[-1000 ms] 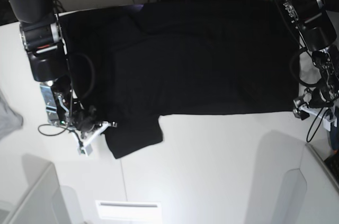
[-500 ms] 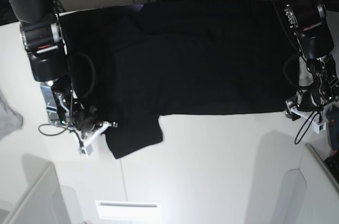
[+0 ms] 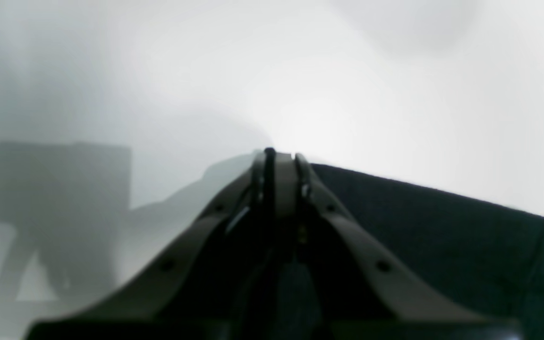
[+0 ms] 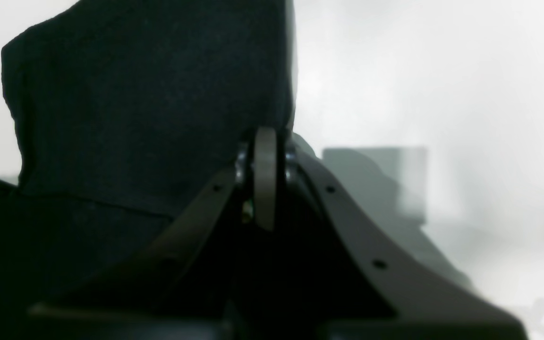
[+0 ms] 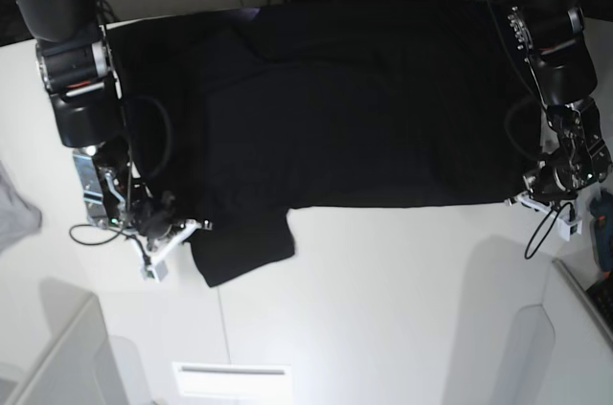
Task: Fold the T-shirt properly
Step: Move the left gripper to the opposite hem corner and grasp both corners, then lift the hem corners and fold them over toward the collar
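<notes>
T-shirt (image 5: pixel 354 108): black, plain, spread flat on white table (image 5: pixel 383 309), sleeve at 7 o'clock. Left gripper (image 5: pixel 529 196) and right gripper (image 5: pixel 196 225) clamped on its edges.

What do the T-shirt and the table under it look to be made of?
T-shirt: soft knit cloth, matte black; fine weave texture and a stitched seam show in the wrist views, and it drapes limply. Table: smooth, hard white surface with a slight sheen, likely laminate or painted board; cannot tell which.

bright overhead glare on the white table (image 5: pixel 383 309) — wrist views blurred, soft shadows.
</notes>
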`<state>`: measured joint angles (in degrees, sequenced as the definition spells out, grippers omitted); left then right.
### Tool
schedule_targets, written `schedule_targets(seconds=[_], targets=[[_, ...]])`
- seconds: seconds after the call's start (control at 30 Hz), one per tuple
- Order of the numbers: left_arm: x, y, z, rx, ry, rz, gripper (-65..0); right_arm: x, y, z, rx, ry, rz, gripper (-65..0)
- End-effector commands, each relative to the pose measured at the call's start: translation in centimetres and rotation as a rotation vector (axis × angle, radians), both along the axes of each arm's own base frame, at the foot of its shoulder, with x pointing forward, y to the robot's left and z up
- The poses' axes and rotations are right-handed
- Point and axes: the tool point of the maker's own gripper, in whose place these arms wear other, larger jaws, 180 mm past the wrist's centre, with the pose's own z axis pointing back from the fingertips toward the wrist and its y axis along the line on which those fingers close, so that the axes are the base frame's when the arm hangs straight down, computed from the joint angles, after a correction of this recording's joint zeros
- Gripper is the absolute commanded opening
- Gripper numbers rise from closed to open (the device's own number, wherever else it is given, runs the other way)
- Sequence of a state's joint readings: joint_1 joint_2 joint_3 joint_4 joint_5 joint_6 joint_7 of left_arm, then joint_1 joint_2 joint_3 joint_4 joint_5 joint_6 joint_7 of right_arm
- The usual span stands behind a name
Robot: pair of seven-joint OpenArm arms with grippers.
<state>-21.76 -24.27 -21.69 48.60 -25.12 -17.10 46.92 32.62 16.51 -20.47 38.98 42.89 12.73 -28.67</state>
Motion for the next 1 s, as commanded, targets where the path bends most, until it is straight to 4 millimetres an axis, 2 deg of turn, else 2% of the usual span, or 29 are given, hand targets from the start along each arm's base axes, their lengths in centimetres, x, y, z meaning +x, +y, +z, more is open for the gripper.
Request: schedule_targets(seconds=[0.0, 0.1, 0.27, 0.37, 0.43, 0.6, 0.8, 0.97], targets=[[0.6, 0.9, 1.2, 0.02, -0.017, -0.001, -65.0, 1.8, -0.3, 2.1, 0.005, -0.067, -0.003, -65.0], [0.9, 0.8, 1.8, 0.019, -0.038, -0.003, -65.0, 1.7, -0.4, 1.8, 0.012, -0.091, -0.016, -65.0], [1.5, 0.9, 4.1, 0.068, -0.101, -0.03, -65.0, 1.5, -0.2, 1.8, 0.018, -0.102, -0.016, -65.0], [1.9, 0.9, 5.3, 0.091, -0.129, -0.044, -65.0, 1.8, 0.9, 3.2, 0.031, -0.176, 0.006, -65.0], [1.7, 0.8, 5.2, 0.096, -0.128, -0.048, -65.0, 2.0, 1.1, 4.2, 0.051, -0.205, 0.0, -65.0], [1.4, 0.7, 5.4, 0.113, -0.135, -0.061, -65.0, 2.0, 0.1, 5.4, 0.086, -0.24, -0.05, -65.0], [0.6, 0.4, 5.7, 0.142, -0.141, -0.084, -65.0, 1.4, -0.1, 4.8, 0.092, -0.228, -0.057, -65.0], [-0.1, -0.5, 5.9, 0.088, -0.175, -0.09, -65.0, 0.9, 1.2, 6.0, 0.101, -0.279, -0.021, -65.0]])
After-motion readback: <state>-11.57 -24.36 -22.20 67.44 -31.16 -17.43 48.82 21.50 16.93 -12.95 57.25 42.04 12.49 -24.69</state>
